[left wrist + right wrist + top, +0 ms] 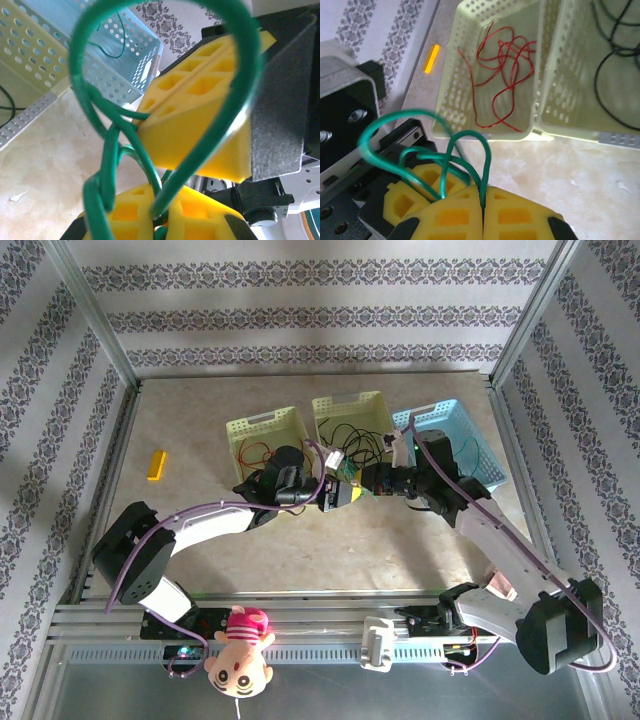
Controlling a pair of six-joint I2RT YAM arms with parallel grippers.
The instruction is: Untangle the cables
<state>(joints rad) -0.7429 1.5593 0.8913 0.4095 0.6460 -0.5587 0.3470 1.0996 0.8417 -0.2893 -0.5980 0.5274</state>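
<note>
Green cable point(106, 170) is pinched in both my grippers at once. The left gripper point(161, 212) and right gripper point(483, 204) are each clamped on it, nose to nose just in front of the baskets point(262, 426). Between them it's twisted into a few loops (looks like a proper knot). If I pull straight apart, my guess is the twist cinches tighter, or the strand slips out of one set of pads point(455, 217). Red cable point(502, 75) and black cable point(615, 75) sit in separate baskets.

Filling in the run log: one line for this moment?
left pincer: shut on green cable | right pincer: shut on green cable | red cable: in pale yellow basket
</note>
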